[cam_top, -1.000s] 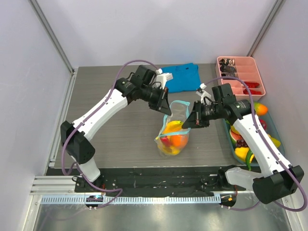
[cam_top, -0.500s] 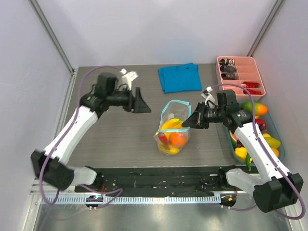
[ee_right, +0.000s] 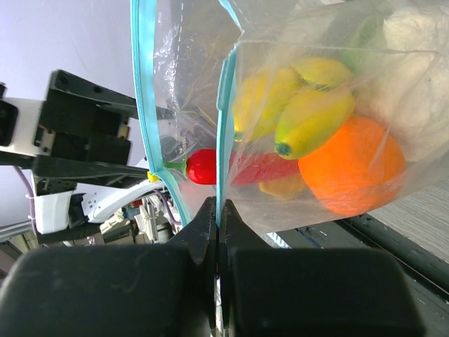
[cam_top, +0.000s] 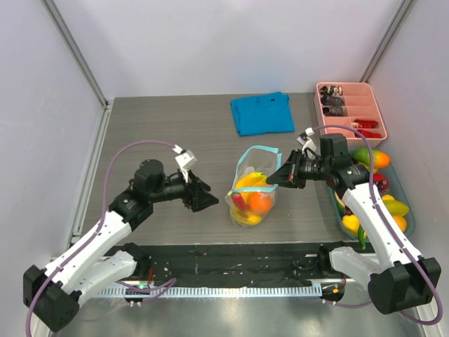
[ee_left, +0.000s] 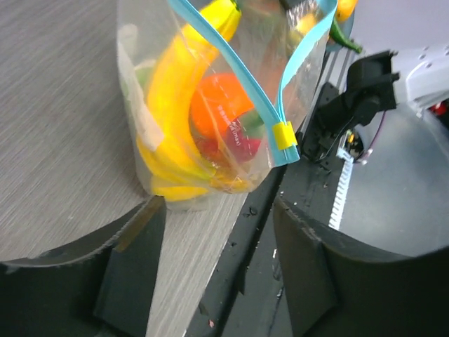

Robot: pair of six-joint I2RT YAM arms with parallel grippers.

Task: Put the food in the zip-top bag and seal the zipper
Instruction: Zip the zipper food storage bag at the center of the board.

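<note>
Blue zipper (ee_right: 225,133) partly inside right tool (ee_right: 217,210)

Left pincer (cam_top: 208,199) agape, right pincer (cam_top: 272,180) pinched tight

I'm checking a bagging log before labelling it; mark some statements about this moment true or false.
1. The right gripper is shut on the zipper of the zip-top bag. True.
2. The left gripper grips the bag too. False: it is open and apart from the bag.
3. The zipper is sealed. False: its two blue strips stand apart, so the mouth is open.
4. An orange and bananas are inside the bag. True.
5. The blue cloth lies under the bag. False: it lies apart, behind the bag.
</note>
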